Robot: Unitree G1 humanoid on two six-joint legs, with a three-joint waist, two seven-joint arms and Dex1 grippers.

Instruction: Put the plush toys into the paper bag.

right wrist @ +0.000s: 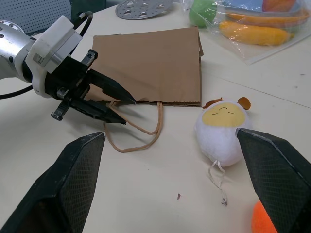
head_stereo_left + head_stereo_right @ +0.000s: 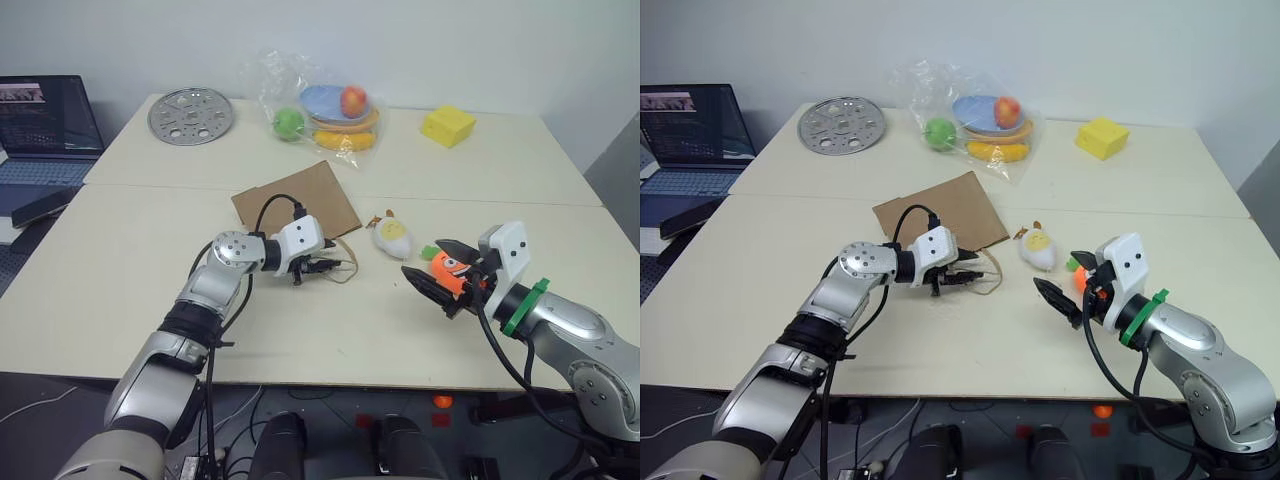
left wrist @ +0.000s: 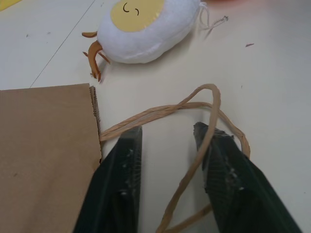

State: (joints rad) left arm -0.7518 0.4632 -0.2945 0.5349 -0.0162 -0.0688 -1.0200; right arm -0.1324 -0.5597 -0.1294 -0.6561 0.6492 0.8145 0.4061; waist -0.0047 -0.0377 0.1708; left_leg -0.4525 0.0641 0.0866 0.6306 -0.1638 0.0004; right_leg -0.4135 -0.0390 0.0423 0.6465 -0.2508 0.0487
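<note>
The paper bag (image 2: 297,203) lies flat on the table (image 2: 120,290), mouth closed, so nothing could pass in. The left gripper (image 1: 119,109) sits at the mouth edge, its fingers (image 3: 119,179) straddling the loop handles (image 3: 194,126). The white egg toy (image 1: 221,131) lies just beside the mouth corner, bare table between. The right gripper (image 2: 1065,290), jaws wide, stands over the carrot toy (image 2: 447,268), bare table before it
</note>
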